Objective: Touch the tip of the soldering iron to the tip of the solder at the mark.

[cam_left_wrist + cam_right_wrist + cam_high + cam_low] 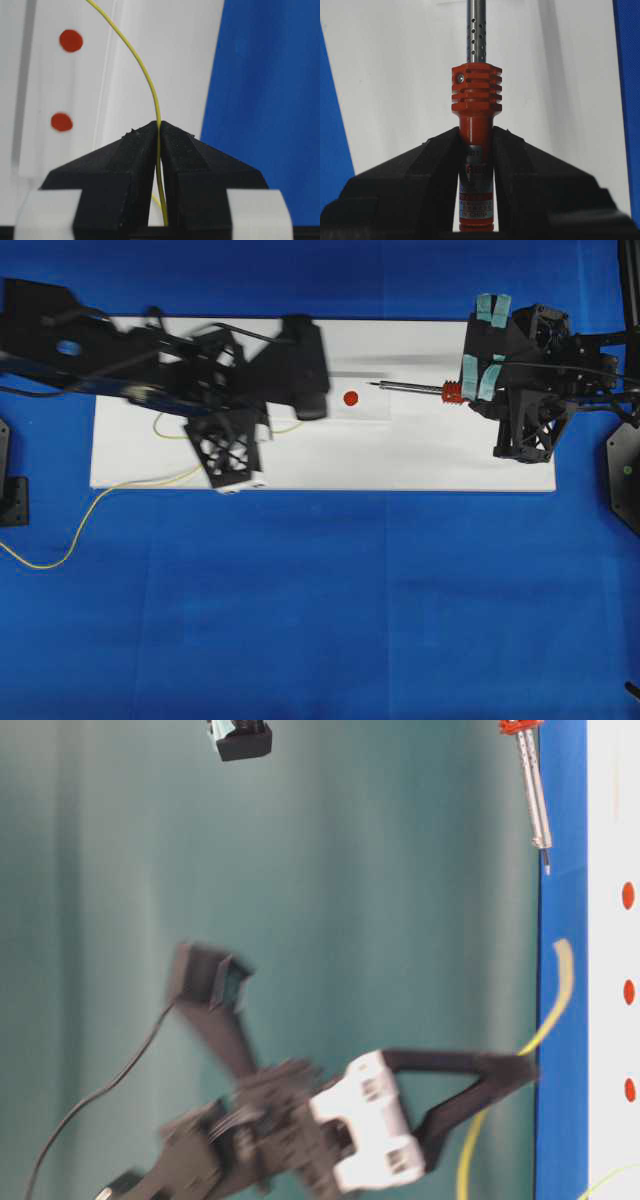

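The blurred left gripper (pixel 300 405) (overhead) hides the solder (pixel 120 490) tip.

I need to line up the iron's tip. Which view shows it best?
Overhead: the soldering iron shows in part, its point just right of the red mark. Table-level shows shaft and tip at its top edge; the right wrist view cuts the tip off; the left wrist view misses it.

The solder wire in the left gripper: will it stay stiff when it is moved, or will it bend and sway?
Probably floppy: the solder is very thin and curves away above the left gripper, which is shut on it. Its free end may sway, so aiming could be imprecise. The long slack suggests little drag.
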Motion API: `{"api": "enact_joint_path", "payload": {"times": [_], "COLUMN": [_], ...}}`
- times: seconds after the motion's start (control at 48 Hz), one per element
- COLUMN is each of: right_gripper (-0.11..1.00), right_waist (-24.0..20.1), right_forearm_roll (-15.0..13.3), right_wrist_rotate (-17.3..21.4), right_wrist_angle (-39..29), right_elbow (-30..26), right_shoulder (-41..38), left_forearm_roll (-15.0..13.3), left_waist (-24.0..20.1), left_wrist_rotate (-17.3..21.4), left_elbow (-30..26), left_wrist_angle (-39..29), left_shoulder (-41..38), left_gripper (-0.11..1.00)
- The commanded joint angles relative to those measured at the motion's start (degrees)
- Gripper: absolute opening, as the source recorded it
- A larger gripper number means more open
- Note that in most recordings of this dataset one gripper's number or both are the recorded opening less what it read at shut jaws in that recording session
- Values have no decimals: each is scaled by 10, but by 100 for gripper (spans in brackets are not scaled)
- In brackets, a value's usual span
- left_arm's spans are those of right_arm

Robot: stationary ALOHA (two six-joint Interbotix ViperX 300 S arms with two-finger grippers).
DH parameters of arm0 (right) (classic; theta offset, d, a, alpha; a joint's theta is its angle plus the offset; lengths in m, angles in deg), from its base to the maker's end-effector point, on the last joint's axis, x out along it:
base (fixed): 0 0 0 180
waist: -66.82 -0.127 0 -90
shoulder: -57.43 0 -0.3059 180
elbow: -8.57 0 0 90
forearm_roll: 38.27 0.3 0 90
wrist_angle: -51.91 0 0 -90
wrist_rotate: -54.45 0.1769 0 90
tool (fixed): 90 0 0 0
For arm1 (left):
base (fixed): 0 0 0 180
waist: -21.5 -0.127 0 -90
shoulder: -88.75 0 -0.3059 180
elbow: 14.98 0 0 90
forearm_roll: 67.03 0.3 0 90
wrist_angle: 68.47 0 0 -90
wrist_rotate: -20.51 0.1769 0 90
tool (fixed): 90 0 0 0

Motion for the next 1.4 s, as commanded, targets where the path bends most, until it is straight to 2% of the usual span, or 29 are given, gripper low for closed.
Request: {"api": "enact_joint_path", "payload": {"times": [0.0,0.271,1.376], "right_gripper": [6,6,6], "right_waist": [-1,-1,-11], "right_forearm_roll": [-2,-2,-1], "right_wrist_rotate": [1,1,1], "right_wrist_angle": [5,7,37], "right_elbow": [-8,-7,-32], "right_shoulder": [4,-1,-92], "left_forearm_roll": [1,2,1], "left_waist": [0,-4,-10], "left_wrist_rotate": [1,3,4], "left_elbow": [-29,-46,-69], "left_wrist_angle": [9,38,4], "left_shoulder": [-23,-76,-84], "left_gripper": [2,2,2]}}
